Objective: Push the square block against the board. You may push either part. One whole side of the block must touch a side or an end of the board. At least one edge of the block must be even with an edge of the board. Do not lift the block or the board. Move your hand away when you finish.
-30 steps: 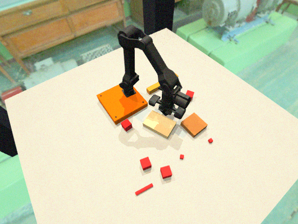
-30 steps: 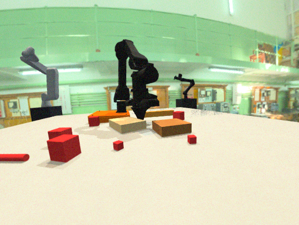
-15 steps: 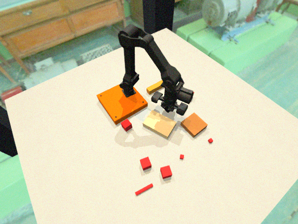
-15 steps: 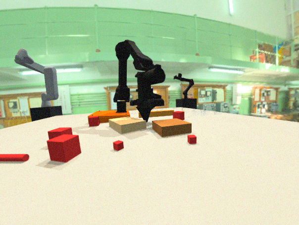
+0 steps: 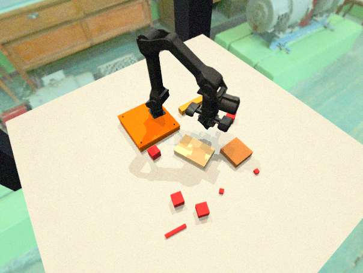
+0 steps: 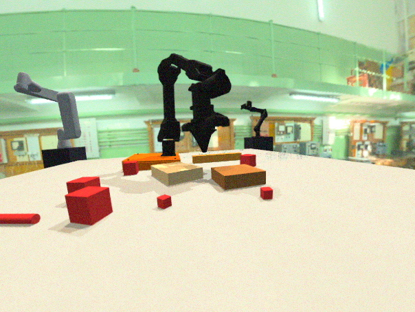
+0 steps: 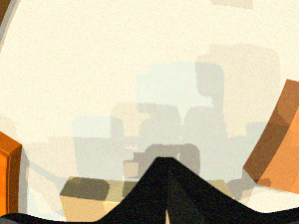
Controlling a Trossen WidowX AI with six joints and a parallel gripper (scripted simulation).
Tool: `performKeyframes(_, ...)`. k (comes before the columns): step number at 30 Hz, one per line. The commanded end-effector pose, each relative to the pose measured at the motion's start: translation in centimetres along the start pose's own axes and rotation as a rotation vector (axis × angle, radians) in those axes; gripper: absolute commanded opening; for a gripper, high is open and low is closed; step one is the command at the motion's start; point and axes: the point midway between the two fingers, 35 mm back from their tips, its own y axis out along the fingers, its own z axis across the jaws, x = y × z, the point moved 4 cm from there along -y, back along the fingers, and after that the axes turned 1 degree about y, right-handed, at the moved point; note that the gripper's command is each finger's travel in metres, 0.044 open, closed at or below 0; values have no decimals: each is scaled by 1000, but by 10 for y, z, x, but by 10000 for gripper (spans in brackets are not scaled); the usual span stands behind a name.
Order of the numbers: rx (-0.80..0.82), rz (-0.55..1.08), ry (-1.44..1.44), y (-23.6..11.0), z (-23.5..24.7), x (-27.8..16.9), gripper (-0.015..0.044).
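the table top [image 5: 270, 210] looked matt and faintly grainy, a chalky cream with no shine. the arm [image 5: 183, 57] and its gripper [image 5: 209, 126] read as matt black plastic, smooth, with dull soft highlights only. the base plate [image 5: 132, 120] was a flat, smooth orange, like painted plastic, with small dark dots at its corners. the pale board [image 5: 193, 150] had a blotchy tan surface, wood-like and matt. the square block [image 5: 236, 151] was a warmer brown, smooth and matt, with darker sides. the red cubes [image 5: 177, 199] looked like plain smooth plastic, evenly coloured, without gloss. the yellow bar [image 5: 189, 105] showed a matt ochre face.
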Motion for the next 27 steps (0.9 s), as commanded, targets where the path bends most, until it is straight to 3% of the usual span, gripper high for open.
performKeyframes(1, 15, 4, 19, -2, 3, -2, 0)
performKeyframes(27, 11, 18, 911, -2, 2, -56, 0)
